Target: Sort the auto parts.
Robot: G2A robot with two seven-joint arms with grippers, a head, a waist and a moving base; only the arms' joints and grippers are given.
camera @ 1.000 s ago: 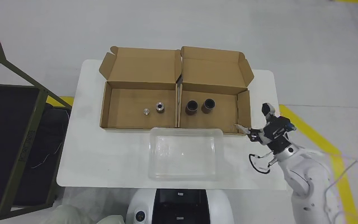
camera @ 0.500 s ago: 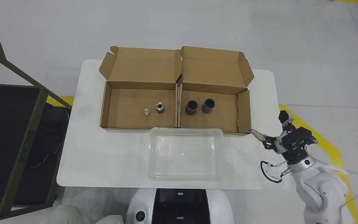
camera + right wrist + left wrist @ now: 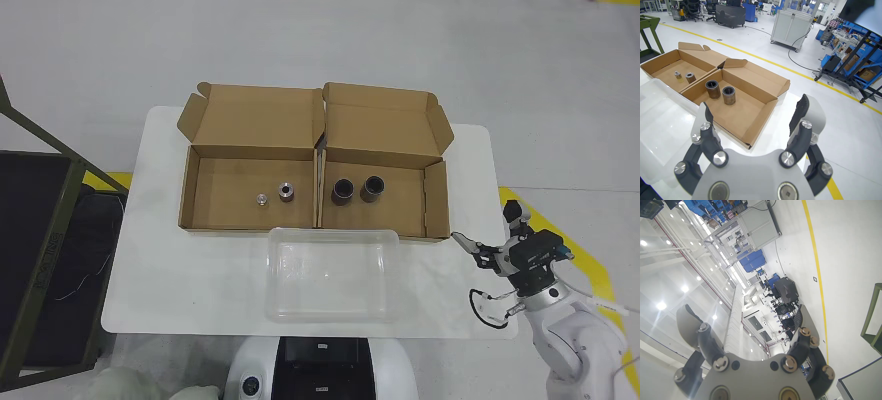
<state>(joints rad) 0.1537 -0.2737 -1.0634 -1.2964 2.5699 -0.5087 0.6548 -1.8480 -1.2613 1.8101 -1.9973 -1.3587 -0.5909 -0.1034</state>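
My right gripper [image 3: 753, 108] hangs at the right edge of the surface [image 3: 160, 250], jaws spread wide with nothing between them. One fingertip [image 3: 456, 237] looks close to the near corner of the right cardboard box [image 3: 433, 200] from overhead, but is well above it. That is no worry: if I swing inward from here without lifting, that fingertip would pass well over the box wall. The wrist is high and tilted forward, looking across the box toward the hall beyond.

The left gripper [image 3: 743, 311] is also open and empty. It points about level and away from the work, out across the hall.

Next out is the clear plastic tray [image 3: 275, 275] at the near edge, which looks empty to me. Its thin rim is hard to read, so I could clip it on a low pass.

Beyond it, two dark linear bearings [image 3: 343, 190] [image 3: 374, 186] stand upright and near each other in the right box. The left cardboard box [image 3: 215, 195] holds a small metal sleeve [image 3: 287, 189] and a smaller stud [image 3: 262, 198] beside it. With the tray bare and the parts already grouped by kind, I judge the sorting done or nearly done.
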